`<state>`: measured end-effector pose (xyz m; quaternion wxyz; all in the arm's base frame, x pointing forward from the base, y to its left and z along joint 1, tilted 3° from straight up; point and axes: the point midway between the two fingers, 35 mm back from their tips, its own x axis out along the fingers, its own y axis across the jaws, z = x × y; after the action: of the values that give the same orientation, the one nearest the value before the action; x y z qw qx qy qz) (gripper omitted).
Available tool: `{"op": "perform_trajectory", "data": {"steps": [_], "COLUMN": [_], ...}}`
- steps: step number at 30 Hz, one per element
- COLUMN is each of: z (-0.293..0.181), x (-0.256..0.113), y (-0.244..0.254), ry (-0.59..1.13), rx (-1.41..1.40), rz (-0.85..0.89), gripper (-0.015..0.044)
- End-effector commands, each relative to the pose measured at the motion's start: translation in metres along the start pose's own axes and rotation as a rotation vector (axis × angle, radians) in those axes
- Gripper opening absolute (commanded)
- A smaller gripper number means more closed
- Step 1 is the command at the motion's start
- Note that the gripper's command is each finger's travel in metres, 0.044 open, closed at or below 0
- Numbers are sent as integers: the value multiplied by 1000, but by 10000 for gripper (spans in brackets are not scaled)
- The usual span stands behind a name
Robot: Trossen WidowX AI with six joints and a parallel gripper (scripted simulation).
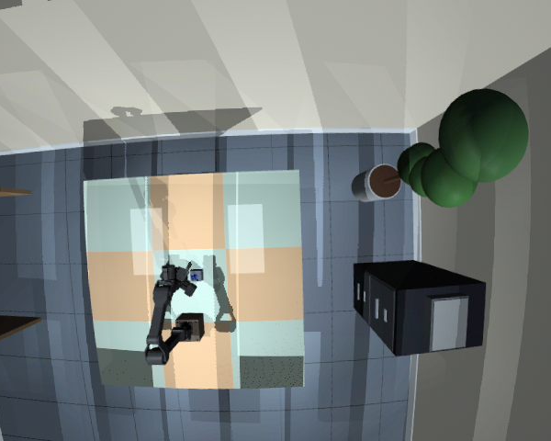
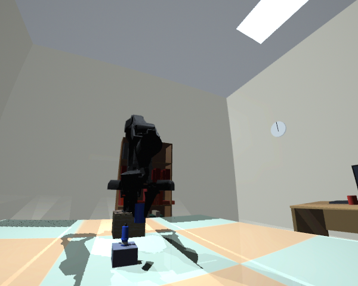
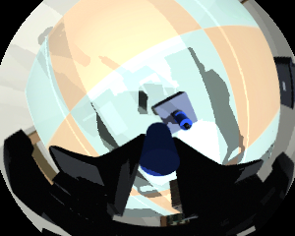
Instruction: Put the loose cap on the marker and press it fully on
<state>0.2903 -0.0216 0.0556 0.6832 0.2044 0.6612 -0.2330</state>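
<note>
The blue marker [image 2: 125,233] [image 3: 181,119] stands upright, its dark tip up, in the grey-blue holder block [image 1: 199,272] [image 2: 125,255] [image 3: 187,100]. My gripper [image 2: 138,215] [image 3: 158,139] is shut on the blue cap [image 2: 139,209] [image 3: 159,156] and holds it off the table. In the exterior view the cap looks about upright, higher than the marker tip and to its right. In the wrist view the marker and block show just beyond the cap, to the right; the cap is not over the marker. In the top view the cap cannot be made out.
The arm's base stands on a brown block [image 1: 196,326] [image 2: 128,226] behind the holder. The checkered table top [image 1: 266,294] [image 2: 265,246] carries shadows of the arm, and a small dark shadow lies beside the holder. A cabinet [image 1: 437,308] and a potted plant [image 1: 385,181] stand away from the table.
</note>
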Motion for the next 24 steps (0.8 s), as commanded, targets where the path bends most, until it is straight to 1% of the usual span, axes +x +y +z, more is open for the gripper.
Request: {"op": "perform_trajectory", "data": {"steps": [1,10,24], "z": [4,10,10], "x": [-6,-16,-1], "y": [-12,-37,-36], "ry": [-2,-3,-3], "rx": [-4,-4,-4], "rz": [0,-2,-2], "gripper": [0,0,0]}}
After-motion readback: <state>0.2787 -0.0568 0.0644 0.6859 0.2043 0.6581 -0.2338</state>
